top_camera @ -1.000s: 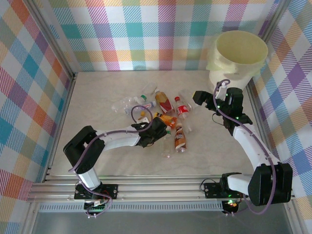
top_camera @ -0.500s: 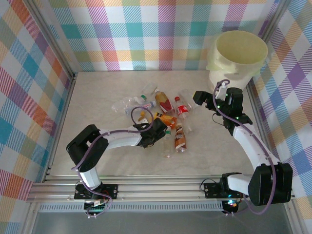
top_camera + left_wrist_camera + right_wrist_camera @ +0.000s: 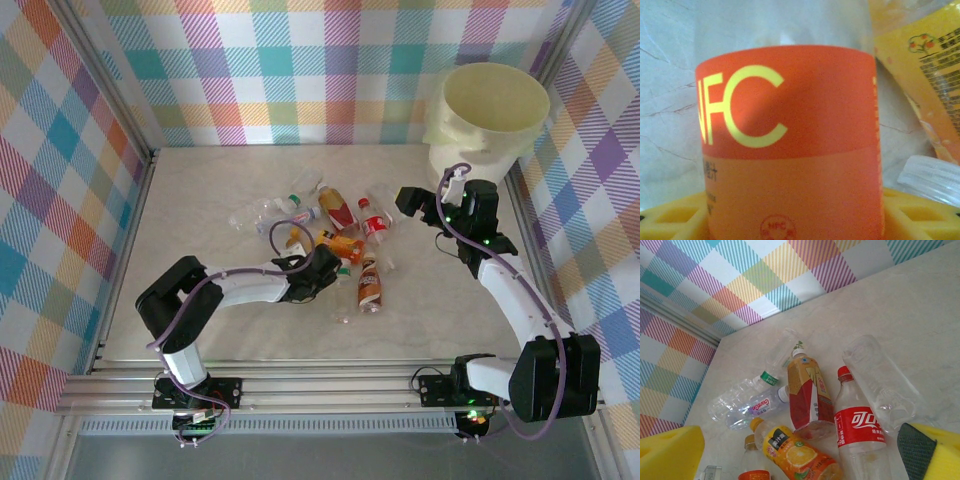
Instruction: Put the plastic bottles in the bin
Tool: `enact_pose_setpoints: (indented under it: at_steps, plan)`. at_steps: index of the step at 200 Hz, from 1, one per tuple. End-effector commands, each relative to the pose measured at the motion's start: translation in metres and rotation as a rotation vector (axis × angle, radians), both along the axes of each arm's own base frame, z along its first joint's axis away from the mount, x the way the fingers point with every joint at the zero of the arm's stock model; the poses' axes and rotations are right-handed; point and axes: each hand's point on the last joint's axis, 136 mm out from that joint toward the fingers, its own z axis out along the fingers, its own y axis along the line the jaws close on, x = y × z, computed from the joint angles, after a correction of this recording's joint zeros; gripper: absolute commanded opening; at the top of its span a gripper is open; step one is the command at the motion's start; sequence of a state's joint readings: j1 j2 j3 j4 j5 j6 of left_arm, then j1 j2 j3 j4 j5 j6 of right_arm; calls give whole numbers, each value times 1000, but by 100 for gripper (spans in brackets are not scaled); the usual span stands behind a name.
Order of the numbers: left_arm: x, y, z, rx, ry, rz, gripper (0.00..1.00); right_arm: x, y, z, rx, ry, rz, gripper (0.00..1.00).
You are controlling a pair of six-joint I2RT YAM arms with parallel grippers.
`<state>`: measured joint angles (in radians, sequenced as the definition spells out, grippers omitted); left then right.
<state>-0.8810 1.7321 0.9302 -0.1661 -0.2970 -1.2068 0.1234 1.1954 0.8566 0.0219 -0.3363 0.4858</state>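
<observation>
The plastic bottles [image 3: 330, 225] lie in a loose heap at the middle of the table [image 3: 200, 190], well apart from the bin [image 3: 480, 145], which stands at the far right corner. The left gripper [image 3: 330, 270] sits low at the heap's near side, an orange-labelled NFC bottle [image 3: 790, 140] between its yellow fingers [image 3: 670, 215]; whether they press it I cannot tell. The right gripper [image 3: 405, 200] hangs by the heap's right side, jaws spread wide, holding nothing.
</observation>
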Motion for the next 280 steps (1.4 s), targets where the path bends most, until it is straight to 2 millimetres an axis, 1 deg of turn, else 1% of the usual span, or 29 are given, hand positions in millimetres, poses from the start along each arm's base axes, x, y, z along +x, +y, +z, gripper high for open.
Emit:
enact_pose_setpoints:
  at_steps: [1, 20, 53, 82, 98, 116, 124, 139, 155, 179, 195, 215, 231, 257, 280]
  plan:
    - [4, 3, 10, -31, -59, -18, 61, -1, 12, 8, 3, -34, 58, 100]
    - [5, 7, 13, -47, -79, -15, 57, -2, 19, 10, 6, -48, 82, 100]
    - [7, 12, 24, -70, -142, -31, 56, -4, 32, 15, 4, -70, 129, 100]
    - [7, 25, 36, -60, -214, -28, 55, -6, 46, 17, 2, -78, 174, 100]
    - [7, 30, 50, -91, -283, -29, 55, -6, 54, 17, 0, -76, 195, 100]
    - [6, 39, 65, -83, -357, -50, 55, -6, 61, 17, -2, -77, 212, 100]
    - [6, 41, 74, -74, -391, -77, 55, -5, 65, 17, -4, -75, 215, 100]
    - [6, 45, 91, -61, -444, -132, 55, 0, 63, 14, -6, -39, 168, 100]
    - [6, 47, 110, -74, -508, -197, 55, 1, 69, 17, 21, -32, 176, 100]
    - [0, 30, 152, -193, -617, -382, 55, -2, 85, 27, 54, -40, 234, 100]
    - [-5, 25, 178, -224, -686, -470, 55, -6, 98, 35, 60, -47, 286, 100]
    - [-8, 18, 205, -269, -751, -558, 54, -14, 118, 47, 86, -55, 376, 100]
    - [-9, 13, 219, -312, -783, -612, 54, -22, 135, 58, 138, -46, 463, 100]
    - [-11, 1, 234, -383, -810, -684, 53, -35, 161, 77, 232, -39, 587, 100]
    - [-15, -12, 245, -449, -821, -747, 53, -47, 181, 92, 269, -100, 674, 100]
